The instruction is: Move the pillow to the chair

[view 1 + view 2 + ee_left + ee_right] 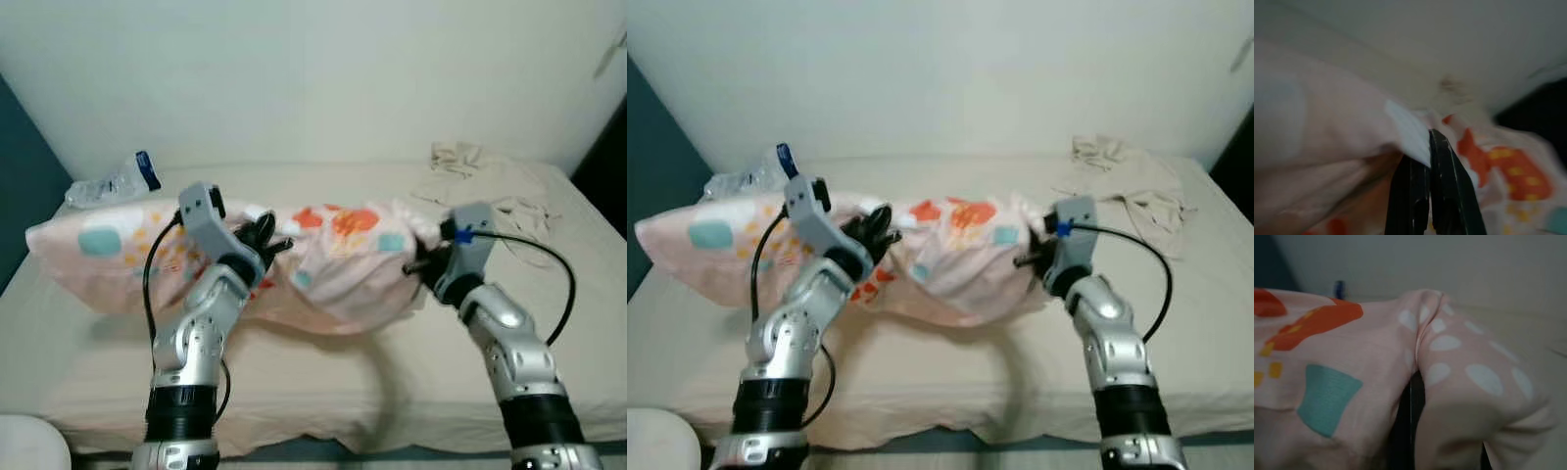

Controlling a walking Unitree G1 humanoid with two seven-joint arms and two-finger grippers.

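The pillow hung just above the bed — left claw and right claw each pinched shut on its cover, sharing the sagging load.

Soft matt printed cloth pillow (creased), matt fabric bed sheet, crinkly clear plastic bag

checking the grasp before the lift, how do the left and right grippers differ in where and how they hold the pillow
The left gripper pinches the pillow near its middle; the right gripper holds its right end. The left fingers show pressed together on fabric, while the right ones are buried in folds. Both are shut on it.
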